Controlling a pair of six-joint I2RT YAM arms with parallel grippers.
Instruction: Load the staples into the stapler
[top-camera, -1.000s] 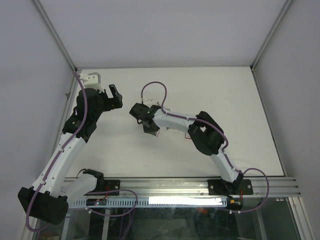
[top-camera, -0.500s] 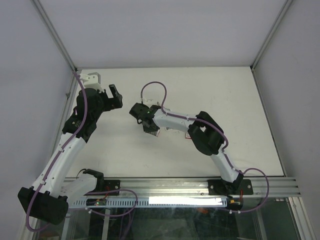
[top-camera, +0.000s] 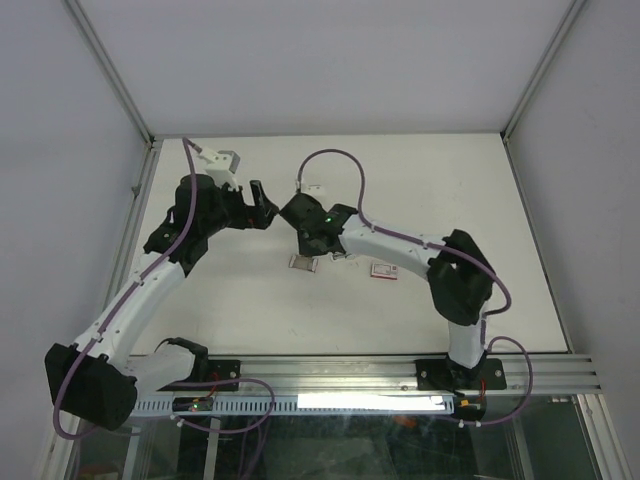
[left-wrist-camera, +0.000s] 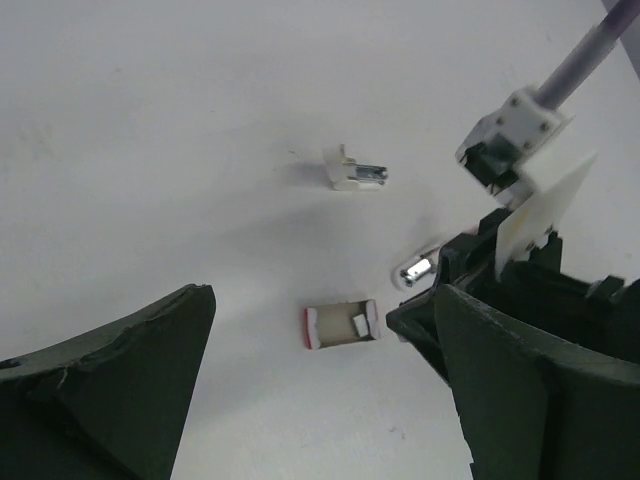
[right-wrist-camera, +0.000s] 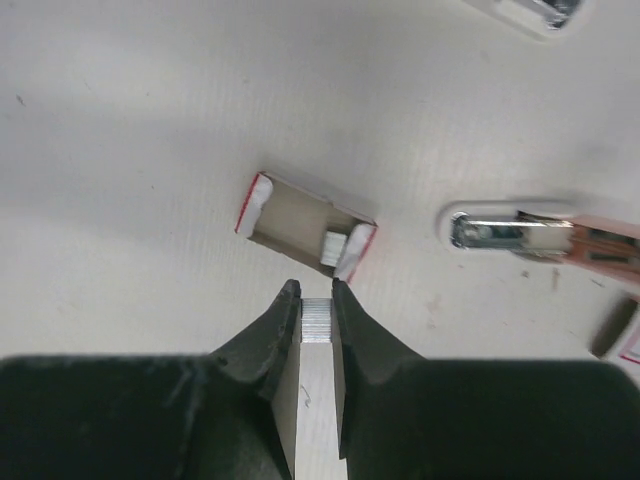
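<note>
In the right wrist view my right gripper (right-wrist-camera: 316, 295) is shut on a short silvery strip of staples (right-wrist-camera: 316, 320), held just above the table. Just ahead of it lies an open red-and-white cardboard tray (right-wrist-camera: 305, 230) with more staples (right-wrist-camera: 333, 247) in one end. The pale pink-and-grey stapler (right-wrist-camera: 540, 235) lies to the right, its silvery metal channel showing. From above, the right gripper (top-camera: 310, 235) hangs over the tray (top-camera: 303, 263), and the stapler (top-camera: 342, 255) lies beside it. My left gripper (top-camera: 262, 207) stands open and empty, just left of the right one.
A small white-and-metal piece (left-wrist-camera: 352, 172) lies apart at the back (top-camera: 313, 190). A flat red-and-white box (top-camera: 383, 270) sits right of the stapler. In the left wrist view the tray (left-wrist-camera: 341, 324) lies between the wide fingers (left-wrist-camera: 120, 390), and the right arm's wrist (left-wrist-camera: 510, 140) is close by.
The right gripper has shut on a strip of staples and lifted off the tray, its arm stretching out. The left gripper has swung right, toward the middle.
</note>
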